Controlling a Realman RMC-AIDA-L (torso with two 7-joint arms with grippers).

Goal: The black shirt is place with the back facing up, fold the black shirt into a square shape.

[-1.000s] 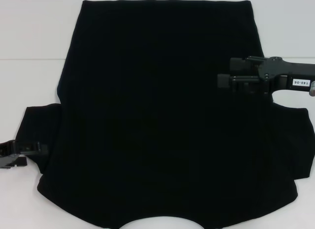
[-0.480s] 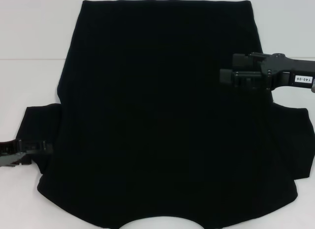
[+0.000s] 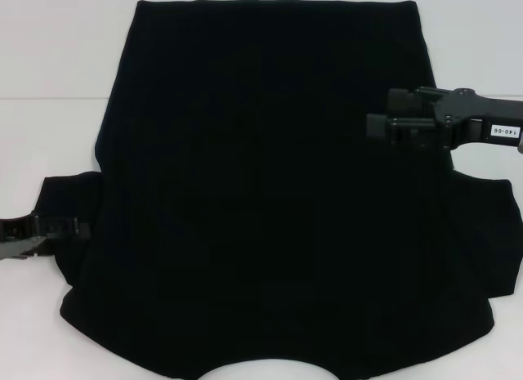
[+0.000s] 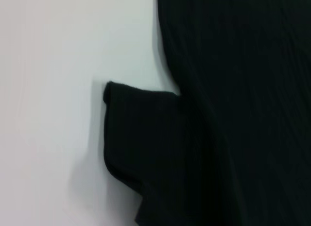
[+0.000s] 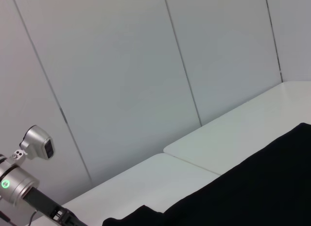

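The black shirt (image 3: 261,192) lies spread flat over most of the white table (image 3: 49,110), with its curved neckline at the near edge. Its left sleeve (image 3: 69,200) juts out sideways, and my left gripper (image 3: 59,230) sits at that sleeve's outer hem, low on the table. The left wrist view shows the same sleeve (image 4: 146,138) beside the shirt's body (image 4: 243,90). My right gripper (image 3: 377,112) hovers open over the shirt's right side, pointing inward, with nothing between its fingers. The right sleeve (image 3: 490,233) lies below that arm.
Bare white table shows on the shirt's left and far right. A seam (image 3: 49,98) crosses the table top. In the right wrist view, grey wall panels (image 5: 146,65) stand behind the table, the shirt's edge (image 5: 257,187) is in view, and the left arm (image 5: 24,182) shows far off.
My left gripper has moved along the sleeve's hem toward the far side. The right gripper shifted slightly right and farther, then held still. The left sleeve's hem has been pushed in a little; the rest of the shirt has hardly moved.
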